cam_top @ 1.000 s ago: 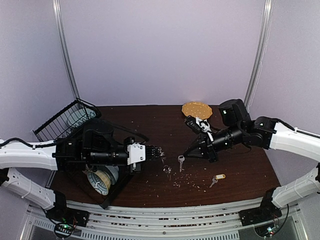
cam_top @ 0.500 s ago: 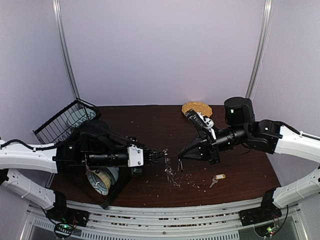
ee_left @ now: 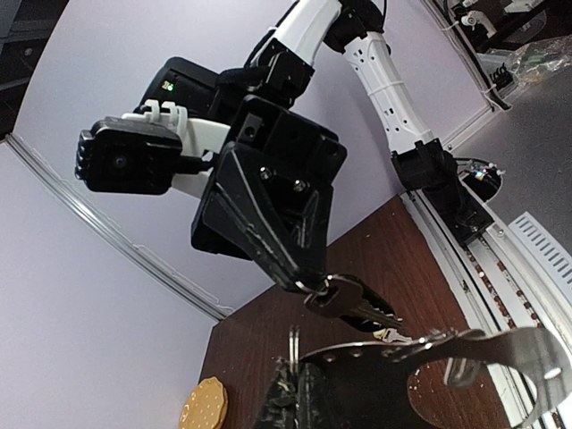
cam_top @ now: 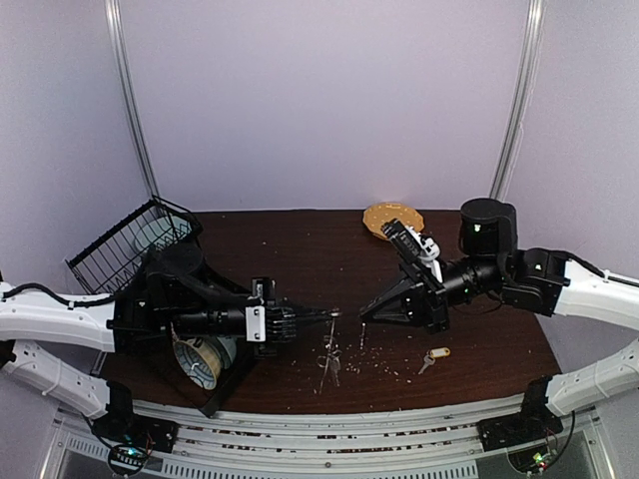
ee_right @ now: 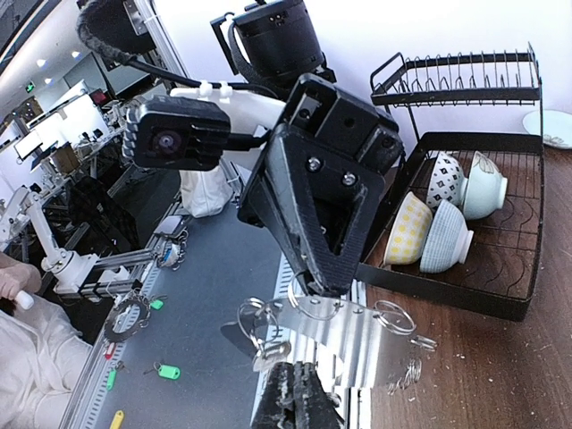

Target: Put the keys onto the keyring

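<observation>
Currently at risk: the silver key (ee_left: 344,299) could be dropped if the thin hold on its head is twisted while it is pressed against the keyring (ee_right: 347,329).
Cause of a miss: the keyring is stiff but is pinched at one edge only, so it could be swung aside by the key's tip instead of being threaded.
Second hazard: the two sets of fingertips are held very near each other in mid-air, and a collision could be caused by a small misalignment.
Left gripper (cam_top: 327,315): closed narrowly on the keyring's edge; most of the loop is left hanging below and beyond the fingers (ee_left: 284,400).
Right gripper (cam_top: 365,319): clamped on the silver key, whose blade is seen in the left wrist view sticking out past the tips, just above the keyring's band.
Key to keyring: judged just beside it, perhaps touching; whether the key has been passed through cannot be told.
Meeting point: held above the table (cam_top: 300,249), on the arm-base side of the tan disc (cam_top: 391,218) and a little to its left.
Yellow-tagged key (cam_top: 433,357): lying flat on the table, on the arm-base side of the tan disc and slightly to its right, well apart from both grippers, not yet picked up.
Step in hand: judged to be the threading of the first key, with one more to be done.
</observation>
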Robot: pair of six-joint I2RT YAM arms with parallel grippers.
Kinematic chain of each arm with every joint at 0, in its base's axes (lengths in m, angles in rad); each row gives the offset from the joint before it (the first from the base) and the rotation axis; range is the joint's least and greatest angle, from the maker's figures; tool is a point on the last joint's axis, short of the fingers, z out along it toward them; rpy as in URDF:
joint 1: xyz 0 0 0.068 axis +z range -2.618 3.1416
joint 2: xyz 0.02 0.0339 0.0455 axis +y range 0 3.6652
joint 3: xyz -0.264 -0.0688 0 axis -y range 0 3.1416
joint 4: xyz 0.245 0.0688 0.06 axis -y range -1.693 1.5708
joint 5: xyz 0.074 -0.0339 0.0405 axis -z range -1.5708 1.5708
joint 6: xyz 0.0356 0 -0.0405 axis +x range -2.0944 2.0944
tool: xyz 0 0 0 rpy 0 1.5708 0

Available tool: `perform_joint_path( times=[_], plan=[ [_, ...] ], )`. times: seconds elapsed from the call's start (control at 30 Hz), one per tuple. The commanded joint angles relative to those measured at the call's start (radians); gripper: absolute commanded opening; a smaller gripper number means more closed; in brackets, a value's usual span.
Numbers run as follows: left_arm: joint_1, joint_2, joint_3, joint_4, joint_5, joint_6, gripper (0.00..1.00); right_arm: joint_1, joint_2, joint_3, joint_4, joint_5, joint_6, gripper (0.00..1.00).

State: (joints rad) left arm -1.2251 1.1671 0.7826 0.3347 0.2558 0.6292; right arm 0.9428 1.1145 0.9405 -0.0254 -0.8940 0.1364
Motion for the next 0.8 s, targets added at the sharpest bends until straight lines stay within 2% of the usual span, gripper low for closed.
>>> perform_joint_path(
  times=[0.0,0.17,0.4,0.77],
  plan=[
    [-0.004,0.021,0.021,0.13,0.028,-0.02,0.0,0.008,-0.021,-0.006,0.049,0.011,0.009,0.0],
    [-0.004,0.034,0.005,0.218,0.019,-0.019,0.0,0.042,-0.053,-0.047,0.106,0.118,0.026,0.0],
    [-0.005,0.086,0.016,0.322,0.078,-0.059,0.0,0.068,-0.117,-0.117,0.19,0.206,-0.007,0.0],
    [-0.005,0.106,0.035,0.322,0.078,-0.094,0.0,0.067,-0.147,-0.142,0.249,0.243,0.013,0.0]
  ],
)
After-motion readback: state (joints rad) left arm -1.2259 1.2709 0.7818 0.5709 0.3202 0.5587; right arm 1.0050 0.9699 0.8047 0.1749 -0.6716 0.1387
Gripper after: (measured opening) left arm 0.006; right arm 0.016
